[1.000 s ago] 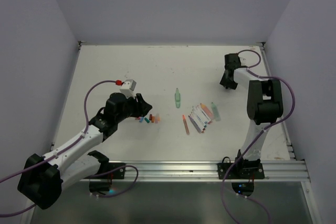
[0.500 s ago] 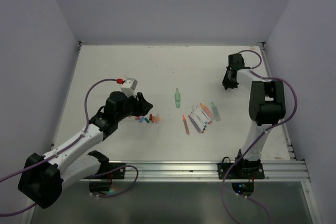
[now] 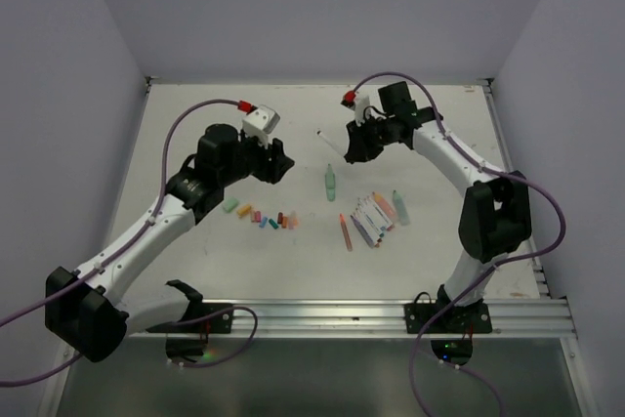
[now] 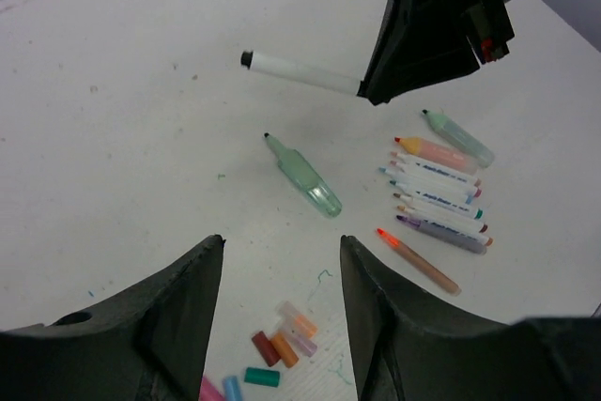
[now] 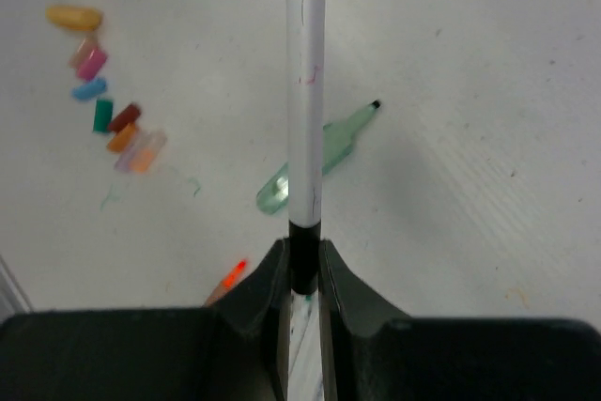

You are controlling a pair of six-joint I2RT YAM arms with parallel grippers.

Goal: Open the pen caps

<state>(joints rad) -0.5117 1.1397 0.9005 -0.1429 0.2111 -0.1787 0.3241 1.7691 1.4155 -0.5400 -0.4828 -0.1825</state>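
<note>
Top view, left claw (image 3: 276,165): up off the white table (image 3: 195,124), its jaw gap hard to read from here.
Top view, right claw (image 3: 352,147): clamped on one end of a white marker (image 3: 330,137), which pokes out toward 10 o'clock, clear of the table.
Top view, pen caps (image 3: 264,217): loose in a short row at 6 o'clock from the left claw, mint one at the left end.
Top view, green highlighter (image 3: 331,181): lying alone at 6 o'clock from the marker.
Top view, bundle of pens (image 3: 376,214): at 4 o'clock from the highlighter, with an orange pen (image 3: 345,231) just beside it.

Left wrist, left claw (image 4: 282,243): jaws spread, nothing between them!
Left wrist, white marker (image 4: 300,72): at 12 o'clock, black end to the left, its other end pinched by the right claw (image 4: 371,91).
Left wrist, pen caps (image 4: 277,349): at 6 o'clock, low between the fingers (image 4: 178,316).
Left wrist, bundle of pens (image 4: 437,194): at 3 o'clock; green highlighter (image 4: 305,178) at centre.

Right wrist, right claw (image 5: 302,265): closed tight on the white marker (image 5: 305,110), pointing to 12 o'clock, black end on top.
Right wrist, pen caps (image 5: 94,91): at 10 o'clock on the table.
Right wrist, green highlighter (image 5: 338,138): behind the marker, nib toward 2 o'clock.
</note>
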